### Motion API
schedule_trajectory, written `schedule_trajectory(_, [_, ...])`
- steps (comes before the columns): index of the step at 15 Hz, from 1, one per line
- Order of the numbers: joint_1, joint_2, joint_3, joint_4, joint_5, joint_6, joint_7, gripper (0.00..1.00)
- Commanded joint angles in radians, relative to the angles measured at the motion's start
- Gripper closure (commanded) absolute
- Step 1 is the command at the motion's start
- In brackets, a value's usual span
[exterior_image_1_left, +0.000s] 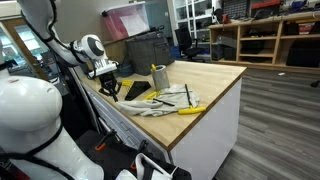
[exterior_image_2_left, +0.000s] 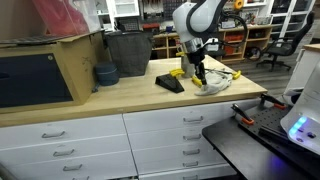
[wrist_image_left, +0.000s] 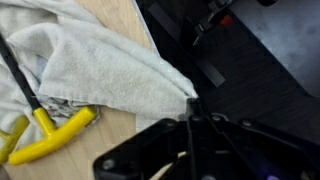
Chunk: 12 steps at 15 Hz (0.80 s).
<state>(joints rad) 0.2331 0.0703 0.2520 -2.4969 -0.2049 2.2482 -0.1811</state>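
On the pale wooden countertop (exterior_image_2_left: 120, 95) above white drawers (exterior_image_2_left: 180, 130), workshop shelves (exterior_image_1_left: 270, 40) behind, your gripper (wrist_image_left: 192, 112) with jaws pinched shut on one white cloth towel (wrist_image_left: 100, 60), two yellow T-handled tools (wrist_image_left: 60, 125) beside it, one black wedge-shaped block left, one grey bowl (exterior_image_2_left: 105, 73) far left.

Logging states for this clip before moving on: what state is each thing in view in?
gripper: jaws shut, apparently pinching a corner of the towel.
towel: crumpled on the counter, one corner drawn to a point at the jaws.
yellow T-handle tool: lying flat, handle on bare wood.
drawers: all closed.
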Motion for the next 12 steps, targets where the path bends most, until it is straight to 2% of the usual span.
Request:
schedule_trajectory(1, [0.004,-0.078,0.017,-0.063,0.068,0.018,-0.227,1.00])
schedule_trajectory(6, [0.020,-0.114,0.029,-0.078,0.163,0.002,-0.543,1.00])
schedule_trajectory(12, [0.058,-0.111,0.042,-0.072,0.243,-0.046,-0.804,1.00])
